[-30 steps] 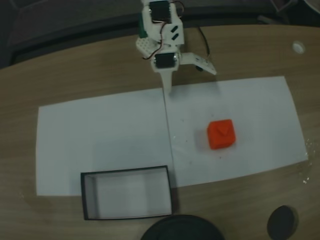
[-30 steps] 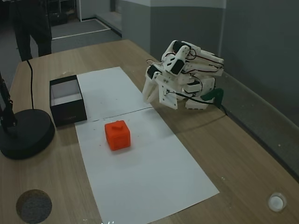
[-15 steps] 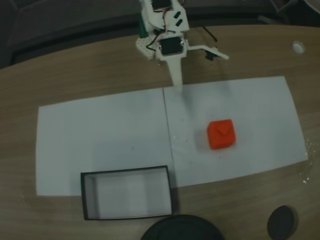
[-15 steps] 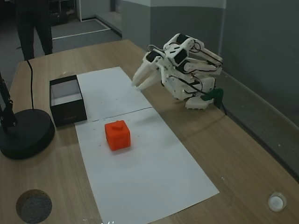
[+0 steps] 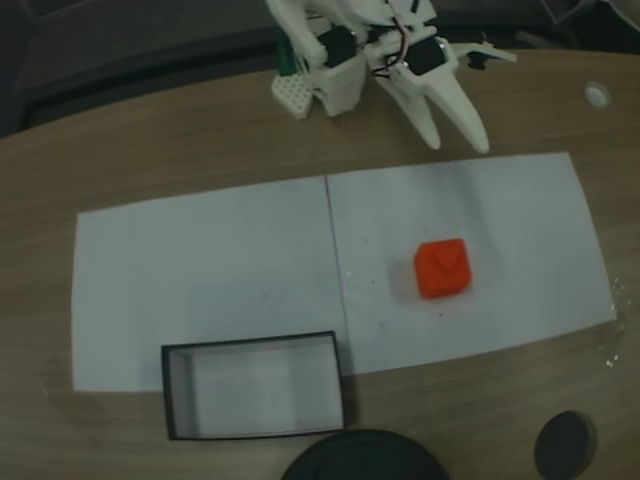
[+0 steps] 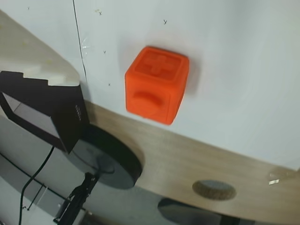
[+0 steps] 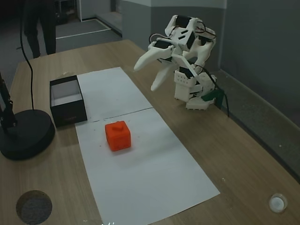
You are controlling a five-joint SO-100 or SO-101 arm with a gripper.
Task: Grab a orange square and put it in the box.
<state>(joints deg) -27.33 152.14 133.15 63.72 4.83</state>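
The orange square (image 5: 443, 268) rests on white paper right of centre in a fixed view, and I also find the orange square (image 7: 117, 136) and, close up in the wrist view, the orange square (image 6: 157, 84). The box (image 5: 250, 340), with black walls and a pale inside, sits open at the paper's near edge. The box (image 7: 68, 114) stands left of the cube, apart from it. My gripper (image 5: 456, 144) hangs open above the table's far side, short of the cube and holding nothing. From the side, the gripper (image 7: 145, 78) is raised, its fingers spread.
A large round black base (image 7: 26, 134) with a cable stands beside the box. A small dark disc (image 7: 33, 206) and a white cap (image 7: 277, 202) lie on the wooden table. A person's legs (image 7: 40, 23) stand beyond the table. One white finger (image 6: 33, 58) crosses the wrist view's upper left.
The arm has risen off the table and swung toward the cube's side. The fingers now point out over the paper's far edge. Cube and box have not moved.
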